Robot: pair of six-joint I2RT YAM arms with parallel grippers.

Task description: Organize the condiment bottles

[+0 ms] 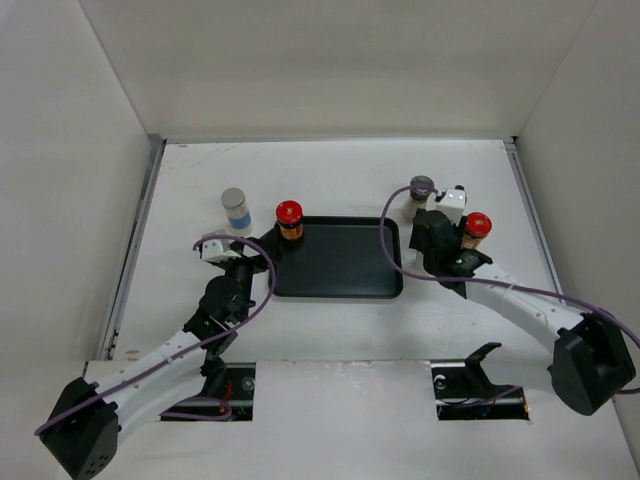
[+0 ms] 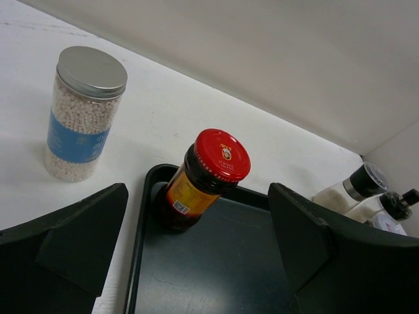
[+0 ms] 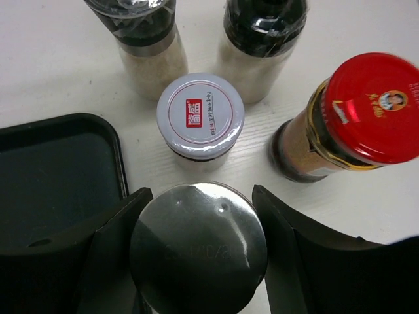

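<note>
My left gripper (image 1: 262, 248) (image 2: 196, 196) is open over the left end of the black tray (image 1: 340, 280). A red-capped amber jar (image 1: 289, 220) (image 2: 206, 180) stands in the tray's far left corner just beyond the fingers. A silver-lidded pale jar with a blue band (image 1: 235, 208) (image 2: 82, 111) stands on the table left of the tray. My right gripper (image 1: 438, 236) (image 3: 203, 191) is shut on a silver-lidded jar (image 3: 198, 255) right of the tray. Beyond it stand a white-lidded jar (image 3: 200, 114), two dark-capped shakers (image 3: 141, 39) (image 3: 262, 33) and a second red-capped amber jar (image 1: 477, 227) (image 3: 363, 114).
The tray's right corner (image 3: 59, 170) lies just left of my right gripper. White walls enclose the table on the left, back and right. The shakers (image 2: 363, 183) also show far right in the left wrist view.
</note>
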